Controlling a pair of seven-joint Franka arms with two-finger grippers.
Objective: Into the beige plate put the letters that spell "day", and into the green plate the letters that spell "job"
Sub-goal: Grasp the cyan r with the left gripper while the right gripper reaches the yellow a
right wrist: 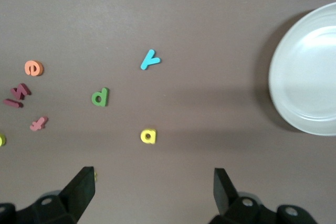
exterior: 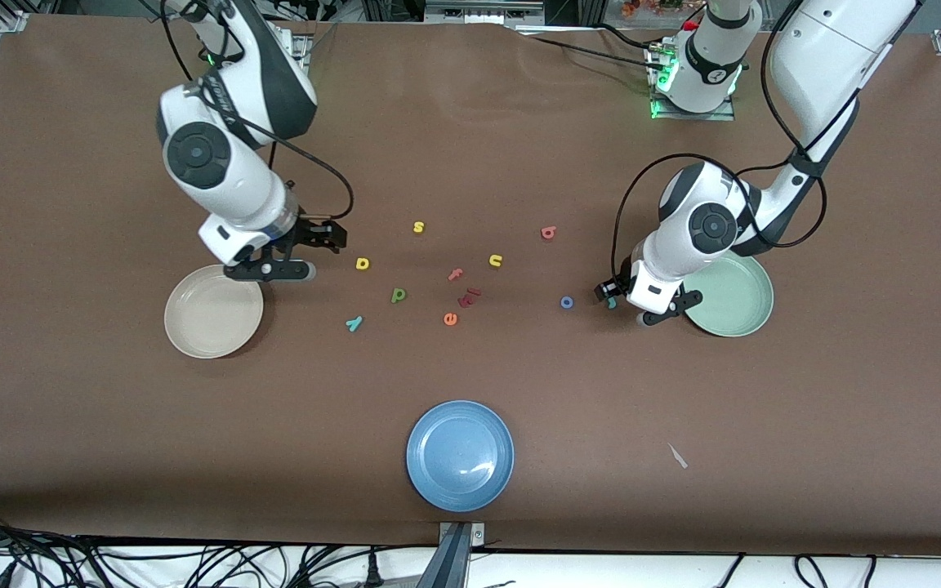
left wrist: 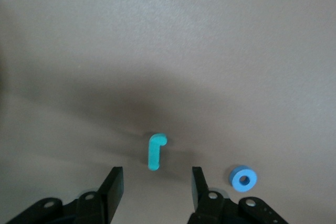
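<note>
Your left gripper sits low beside the green plate, jaws parted either side of the teal "j", not touching it. Your right gripper is moving, spread wide, by the beige plate.

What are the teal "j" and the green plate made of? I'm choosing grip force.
The teal "j" looks like matte foam: thick, soft-edged, no shine. The green plate looks like smooth hard plastic or glazed ceramic, with a faint sheen on its rim; which of the two is unclear.
</note>
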